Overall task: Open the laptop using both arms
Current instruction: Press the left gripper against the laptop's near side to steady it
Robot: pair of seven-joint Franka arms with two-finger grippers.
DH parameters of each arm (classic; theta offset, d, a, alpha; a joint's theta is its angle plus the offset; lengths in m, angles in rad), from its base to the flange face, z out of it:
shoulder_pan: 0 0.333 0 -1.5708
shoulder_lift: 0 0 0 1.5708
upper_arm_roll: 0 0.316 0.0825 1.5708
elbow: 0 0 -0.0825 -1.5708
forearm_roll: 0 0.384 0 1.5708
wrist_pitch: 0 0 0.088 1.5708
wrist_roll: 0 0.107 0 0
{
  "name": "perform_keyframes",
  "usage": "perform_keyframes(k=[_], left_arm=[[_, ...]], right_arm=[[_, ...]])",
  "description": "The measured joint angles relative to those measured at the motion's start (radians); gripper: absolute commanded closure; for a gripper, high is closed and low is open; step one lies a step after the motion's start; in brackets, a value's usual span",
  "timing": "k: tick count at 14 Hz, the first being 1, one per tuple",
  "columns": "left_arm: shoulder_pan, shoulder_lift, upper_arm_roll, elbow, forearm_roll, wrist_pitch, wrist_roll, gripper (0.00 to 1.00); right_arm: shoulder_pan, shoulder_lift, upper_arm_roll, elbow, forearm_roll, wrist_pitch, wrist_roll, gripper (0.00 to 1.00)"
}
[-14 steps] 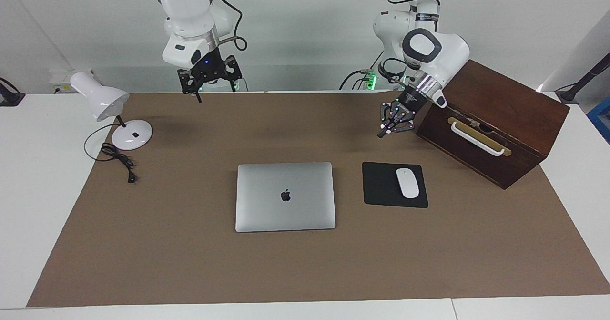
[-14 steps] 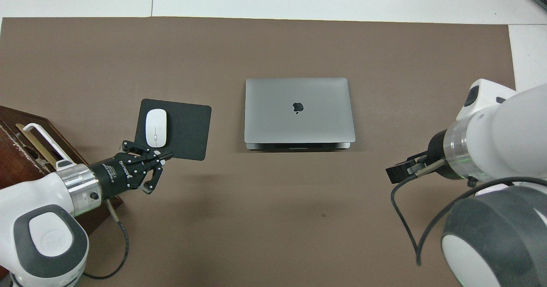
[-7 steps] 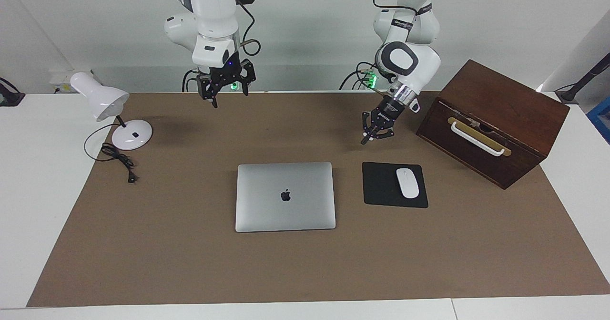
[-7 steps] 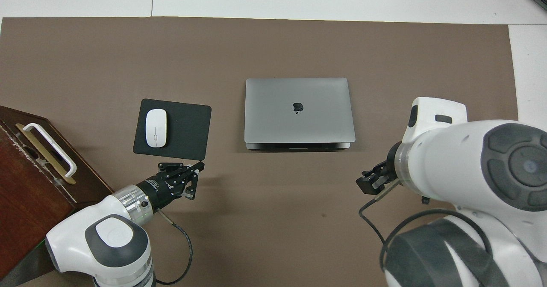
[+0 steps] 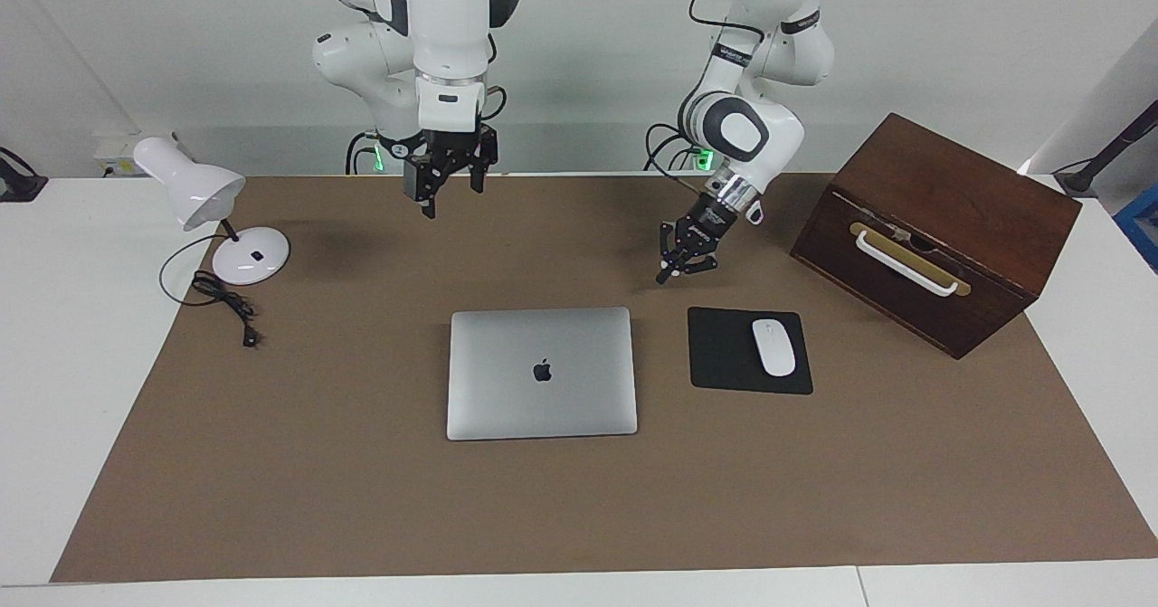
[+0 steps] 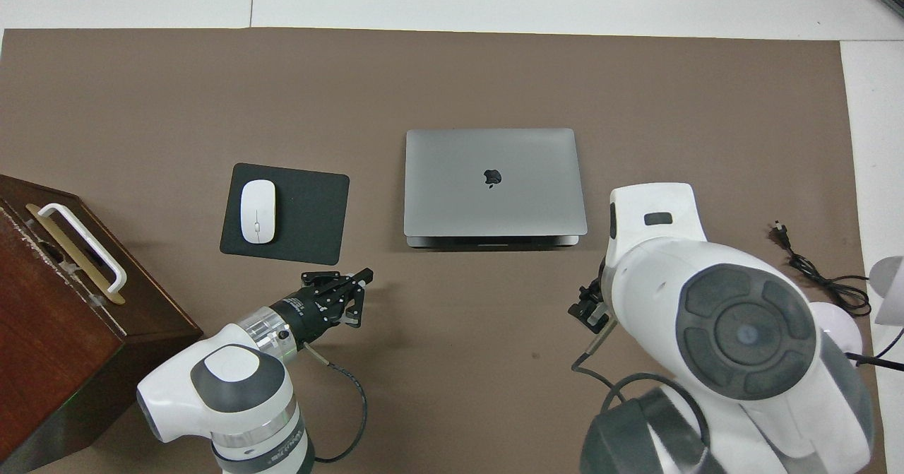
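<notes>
The laptop point(image 5: 541, 373) lies closed and flat on the brown mat point(image 5: 362, 498) that covers the surface, logo up, its long axis running from one arm's end of the surface to the other. In the overhead view a thin dark lip shows under the laptop's edge nearest the robots. Just beside the laptop, toward the left arm's end, sits the black mouse pad point(image 5: 724, 354) with the white mouse point(image 5: 773, 346) on it.

The left claw point(image 5: 668, 274) is shut on nothing and hangs low over the mat, off the laptop's robot-side corner at the mouse pad's end; the laptop lies onward and a little sideways from its tip. The right claw point(image 5: 432, 202) hangs higher over the mat, off the laptop's other robot-side corner; it is open. Neither claw touches the laptop. By my reading the left arm is the nearer, and the lid's edge is not yet reached
</notes>
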State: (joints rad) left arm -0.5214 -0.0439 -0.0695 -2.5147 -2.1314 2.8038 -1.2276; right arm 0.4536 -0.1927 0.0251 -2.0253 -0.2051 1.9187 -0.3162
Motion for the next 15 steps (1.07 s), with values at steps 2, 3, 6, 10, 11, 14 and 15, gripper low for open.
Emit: perform_keyframes(k=[2,3,6,10,11,14,15], left_arm=[[-0.009,0.034,0.000,0.032,-0.043,0.004,0.043,1.00],[-0.009,0.047,0.001,0.049,-0.046,0.006,0.045,1.00],[-0.010,0.086,0.002,0.093,-0.058,0.009,0.047,1.00],[-0.025,0.142,0.001,0.142,-0.076,0.016,0.052,1.00],[-0.027,0.151,0.001,0.157,-0.079,0.026,0.052,1.00],[-0.048,0.182,0.001,0.200,-0.091,0.046,0.052,1.00],[-0.051,0.195,0.001,0.213,-0.092,0.048,0.052,1.00]], right_arm=[[0.000,0.000,-0.002,-0.021,-0.004,0.031,-0.032,0.00],[0.000,0.000,-0.003,-0.030,-0.012,0.051,-0.046,0.00],[0.000,0.003,-0.003,-0.061,-0.039,0.116,-0.085,0.00],[0.019,0.023,-0.002,-0.086,-0.097,0.173,-0.116,0.00],[0.031,0.031,-0.001,-0.088,-0.109,0.184,-0.116,0.00],[0.041,0.051,-0.002,-0.090,-0.118,0.201,-0.116,0.00],[0.041,0.051,-0.002,-0.090,-0.119,0.201,-0.116,0.00]])
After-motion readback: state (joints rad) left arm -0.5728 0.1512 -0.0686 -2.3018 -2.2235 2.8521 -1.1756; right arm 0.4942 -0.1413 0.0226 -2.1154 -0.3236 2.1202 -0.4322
